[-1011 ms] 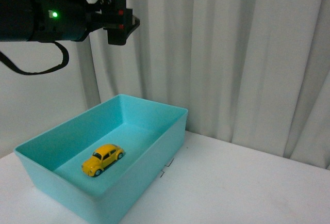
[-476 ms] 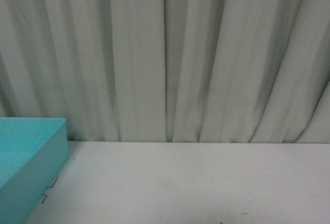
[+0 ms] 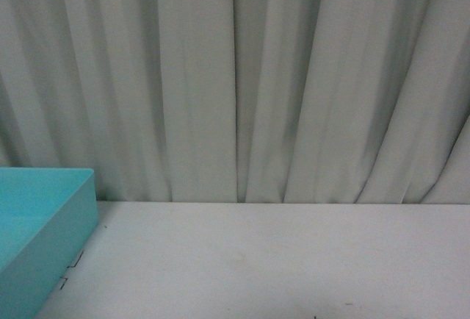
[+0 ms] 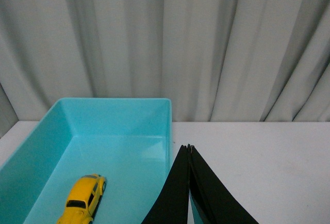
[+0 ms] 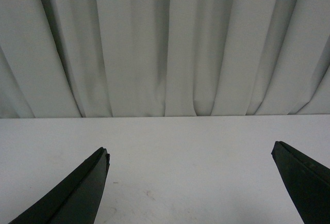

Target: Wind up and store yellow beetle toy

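The yellow beetle toy (image 4: 82, 200) lies on the floor of a turquoise bin (image 4: 118, 110) in the left wrist view, free of any gripper. My left gripper (image 4: 188, 147) is shut with nothing between its black fingers, hovering over the bin's near wall, to one side of the toy. In the front view only a corner of the turquoise bin (image 3: 51, 220) shows at the left; the toy and both arms are out of that view. My right gripper (image 5: 191, 152) stands wide open over bare white table, holding nothing.
A white tabletop (image 3: 279, 260) runs to a pleated grey curtain (image 3: 235, 76) that closes off the back. Small dark marks (image 3: 73, 260) sit on the table beside the bin.
One second ago the front view showed the whole bin with the toy and a black arm above it. Since then the view has swung right, leaving only the bin's corner.
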